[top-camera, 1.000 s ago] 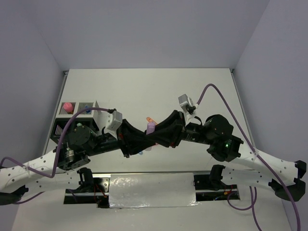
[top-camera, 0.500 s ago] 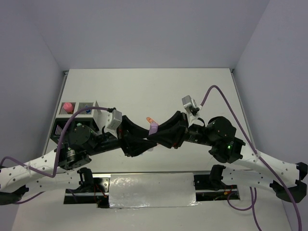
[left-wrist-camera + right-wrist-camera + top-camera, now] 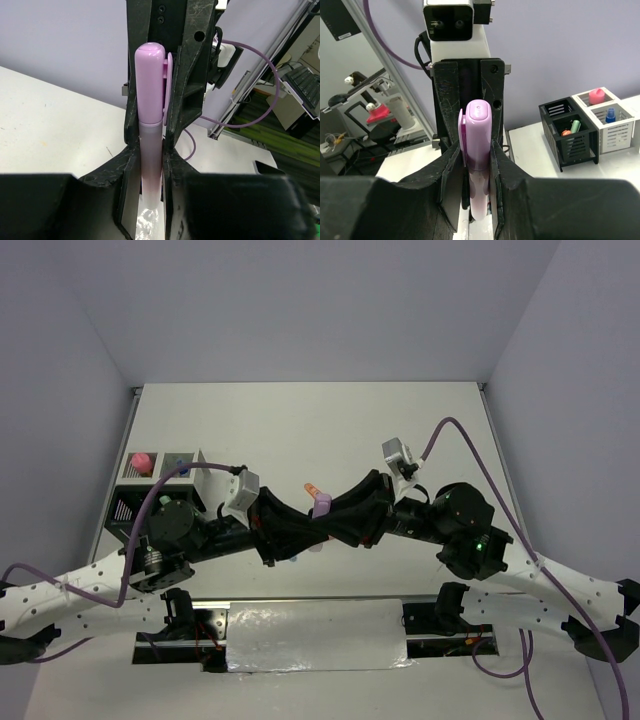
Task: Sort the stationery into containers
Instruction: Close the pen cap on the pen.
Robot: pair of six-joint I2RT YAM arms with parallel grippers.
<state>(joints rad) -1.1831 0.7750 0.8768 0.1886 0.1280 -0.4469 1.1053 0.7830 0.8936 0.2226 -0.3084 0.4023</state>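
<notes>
— Seen from above, where is it?
— The purple pen is held over the table at mid-width; the left gripper and right gripper meet nose to nose around it; the organizer sits well apart at the left edge, a pink cap poking from a white cell.
— The left wrist camera?
— Pen upright, cap on top; the left fingers pinch its sides; the other pair presses in opposite.
— And the right wrist?
— Much alike; right fingers clenched on it; both grasp the pen.
</notes>
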